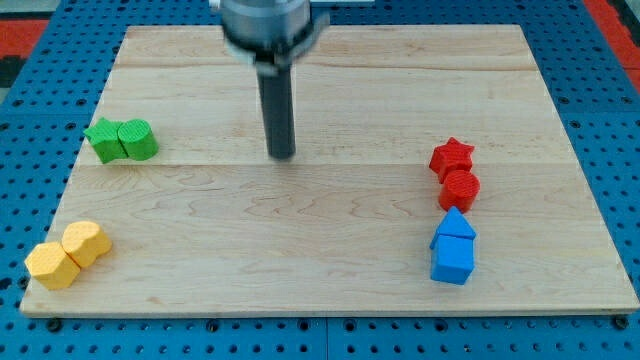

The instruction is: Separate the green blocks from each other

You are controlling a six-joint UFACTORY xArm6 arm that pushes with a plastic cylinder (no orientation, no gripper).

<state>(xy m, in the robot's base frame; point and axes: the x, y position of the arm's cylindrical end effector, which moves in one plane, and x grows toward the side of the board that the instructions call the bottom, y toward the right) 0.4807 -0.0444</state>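
Two green blocks sit touching at the view's left: a green star (103, 139) and, on its right, a green cylinder (138, 139). My tip (282, 155) rests on the board near the middle top, well to the right of the green cylinder and apart from every block. The dark rod rises from it to the blurred arm at the view's top.
Two yellow blocks (67, 255) touch at the bottom left corner. A red star (452, 156) and a red cylinder (460, 189) sit at the right, with two blue blocks (453, 247) just below them. The wooden board (320, 270) lies on a blue pegboard.
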